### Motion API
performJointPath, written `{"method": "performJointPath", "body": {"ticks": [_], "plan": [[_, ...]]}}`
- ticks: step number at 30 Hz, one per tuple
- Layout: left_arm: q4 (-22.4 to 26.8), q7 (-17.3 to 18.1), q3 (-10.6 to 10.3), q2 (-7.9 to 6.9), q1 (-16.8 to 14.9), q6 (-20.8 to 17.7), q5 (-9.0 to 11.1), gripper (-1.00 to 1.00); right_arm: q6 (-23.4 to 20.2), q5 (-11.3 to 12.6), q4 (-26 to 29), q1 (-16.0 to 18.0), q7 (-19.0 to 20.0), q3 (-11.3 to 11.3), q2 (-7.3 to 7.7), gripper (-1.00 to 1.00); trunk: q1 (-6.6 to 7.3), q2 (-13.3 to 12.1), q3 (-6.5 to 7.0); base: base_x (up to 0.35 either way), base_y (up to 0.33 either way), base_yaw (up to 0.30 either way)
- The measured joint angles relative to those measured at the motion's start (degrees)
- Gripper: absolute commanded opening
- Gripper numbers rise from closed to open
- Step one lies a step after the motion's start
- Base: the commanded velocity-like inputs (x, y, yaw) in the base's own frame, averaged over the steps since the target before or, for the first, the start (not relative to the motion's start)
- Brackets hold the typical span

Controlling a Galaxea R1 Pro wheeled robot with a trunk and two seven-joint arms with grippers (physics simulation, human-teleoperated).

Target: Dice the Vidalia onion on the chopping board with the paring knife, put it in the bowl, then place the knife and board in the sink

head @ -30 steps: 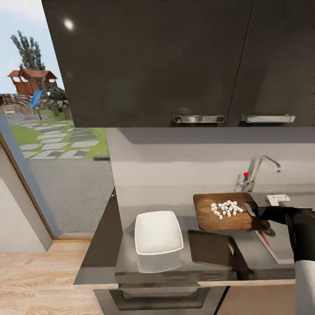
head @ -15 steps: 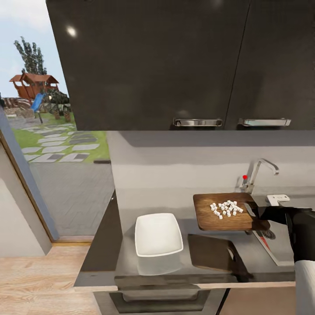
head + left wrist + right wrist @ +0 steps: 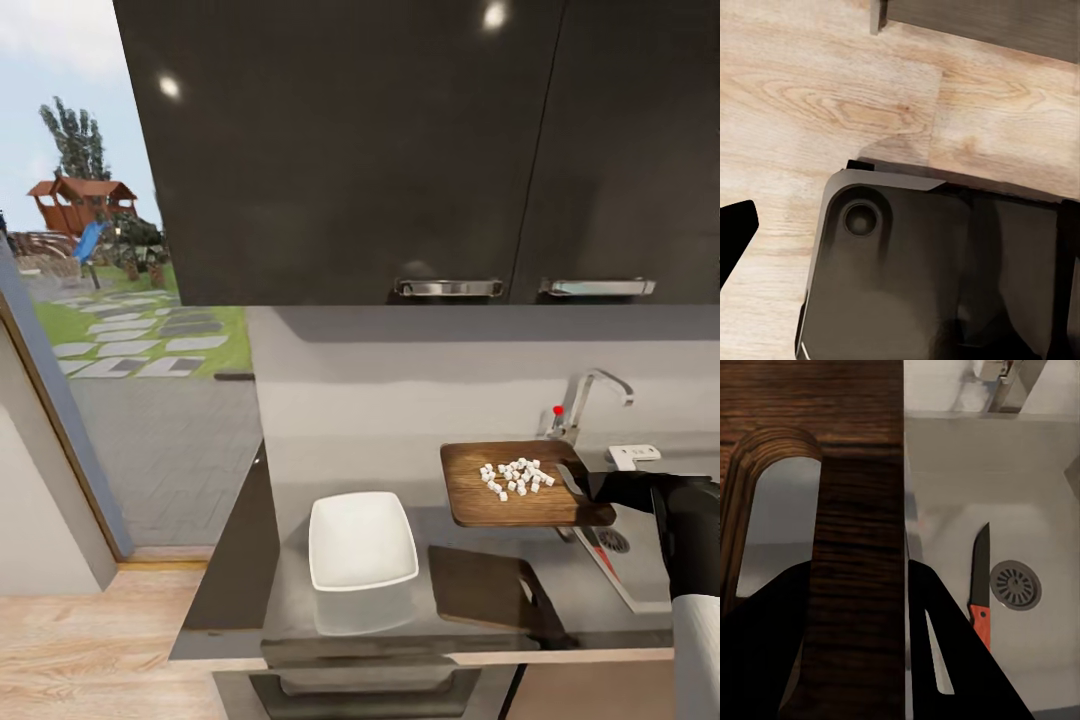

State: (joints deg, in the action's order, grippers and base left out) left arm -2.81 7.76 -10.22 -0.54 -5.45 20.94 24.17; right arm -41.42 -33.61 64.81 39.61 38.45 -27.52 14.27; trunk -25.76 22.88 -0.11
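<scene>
Diced onion (image 3: 517, 477) lies in a loose heap of small white cubes on the chopping board (image 3: 480, 500), around its middle, and the board is lifted clear of the countertop (image 3: 240, 560), casting a dark shadow on the grey surface below it. The right gripper (image 3: 600, 488) is clenched on the board's right end; in the right wrist view its dark fingers (image 3: 765, 660) close around the handle strip beside the board's slot (image 3: 776, 525). The bowl (image 3: 362, 540) sits on the countertop near the front edge, just left of the shadow, and it is empty. The sink (image 3: 1035, 465) lies past the board's right end, under the chrome tap (image 3: 590, 395), and the paring knife (image 3: 980, 585) rests flat on the basin floor beside the round drain (image 3: 1015, 584). The left wrist view looks down on wooden floor (image 3: 832, 97) and what seems to be the robot's dark base (image 3: 930, 277); whether the left jaws are released or clenched I cannot tell.
</scene>
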Motion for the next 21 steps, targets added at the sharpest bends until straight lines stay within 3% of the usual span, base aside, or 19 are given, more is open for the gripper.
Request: {"method": "performJointPath", "body": {"ticks": [21], "plan": [[0.04,0.00,0.00,0.00,0.00,0.08,0.00,1.00,0.01,-0.28,-0.04,0.00,0.05,0.02,-0.02,-1.00,0.00,0.00,1.84,0.000,0.000,0.000]]}}
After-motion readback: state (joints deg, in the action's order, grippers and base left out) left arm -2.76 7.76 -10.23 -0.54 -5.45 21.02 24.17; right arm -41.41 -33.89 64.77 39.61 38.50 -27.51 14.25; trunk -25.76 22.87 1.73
